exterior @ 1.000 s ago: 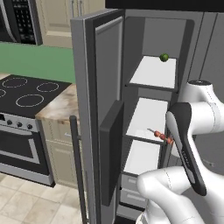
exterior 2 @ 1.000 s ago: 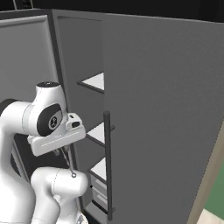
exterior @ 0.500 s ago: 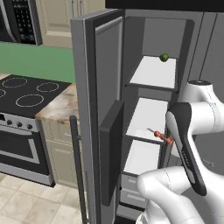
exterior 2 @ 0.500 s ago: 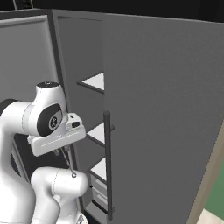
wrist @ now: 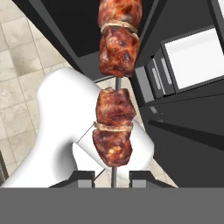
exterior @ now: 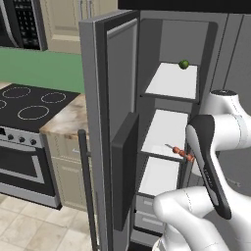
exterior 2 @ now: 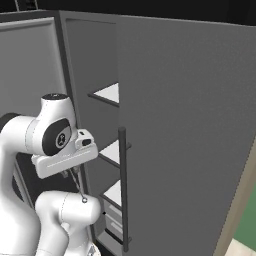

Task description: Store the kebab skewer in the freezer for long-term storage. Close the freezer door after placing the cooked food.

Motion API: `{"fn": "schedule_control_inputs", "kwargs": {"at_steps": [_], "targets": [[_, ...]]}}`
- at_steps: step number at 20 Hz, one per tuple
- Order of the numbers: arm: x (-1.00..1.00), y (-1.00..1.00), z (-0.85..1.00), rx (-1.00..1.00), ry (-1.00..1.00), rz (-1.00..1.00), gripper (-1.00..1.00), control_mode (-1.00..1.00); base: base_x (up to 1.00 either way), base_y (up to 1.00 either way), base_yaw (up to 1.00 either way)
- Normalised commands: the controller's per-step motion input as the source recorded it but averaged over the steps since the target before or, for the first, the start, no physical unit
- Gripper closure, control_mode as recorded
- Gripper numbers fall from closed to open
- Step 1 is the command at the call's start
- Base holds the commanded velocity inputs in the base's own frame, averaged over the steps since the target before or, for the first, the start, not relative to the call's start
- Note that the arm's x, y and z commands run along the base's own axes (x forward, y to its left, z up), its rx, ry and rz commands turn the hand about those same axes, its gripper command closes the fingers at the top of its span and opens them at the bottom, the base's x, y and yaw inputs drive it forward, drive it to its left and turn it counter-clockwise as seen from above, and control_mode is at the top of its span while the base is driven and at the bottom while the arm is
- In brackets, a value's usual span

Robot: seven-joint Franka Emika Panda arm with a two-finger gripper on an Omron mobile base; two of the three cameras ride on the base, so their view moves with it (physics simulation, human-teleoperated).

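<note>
My gripper [wrist: 112, 178] is shut on the bare end of the kebab skewer [wrist: 113, 118], whose red-brown meat chunks run up the hand view. In the left base view the kebab skewer [exterior: 179, 151] pokes out to the left from behind my forearm, level with the front edge of the freezer's middle white shelf [exterior: 164, 130]. The fingers are hidden there by the arm. The freezer [exterior: 169, 105] stands open, and its door [exterior: 105, 98] with the black panel [exterior: 125, 171] and the bar handle [exterior: 86, 191] is swung out to the left.
A small green fruit [exterior: 184, 64] sits on the top shelf [exterior: 171, 81]. Grey drawers [wrist: 157, 76] fill the freezer's bottom. The fridge's other door [exterior 2: 190, 130] is shut, with its handle [exterior 2: 122, 190] close to my arm. A stove [exterior: 29, 105] and a counter stand to the left.
</note>
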Motion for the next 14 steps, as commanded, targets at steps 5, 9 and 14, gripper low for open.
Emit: {"fn": "schedule_control_inputs", "kwargs": {"at_steps": [5,9,14], "targets": [[0.0,0.0,0.0,0.0,0.0,0.0,1.0,-1.0,0.0,0.0,0.0],[0.0,0.0,-0.01,0.0,0.0,-0.04,1.0,-1.0,0.0,0.0,0.0],[0.03,0.0,-0.08,0.0,0.0,-0.14,1.0,-1.0,0.0,0.0,0.0]]}}
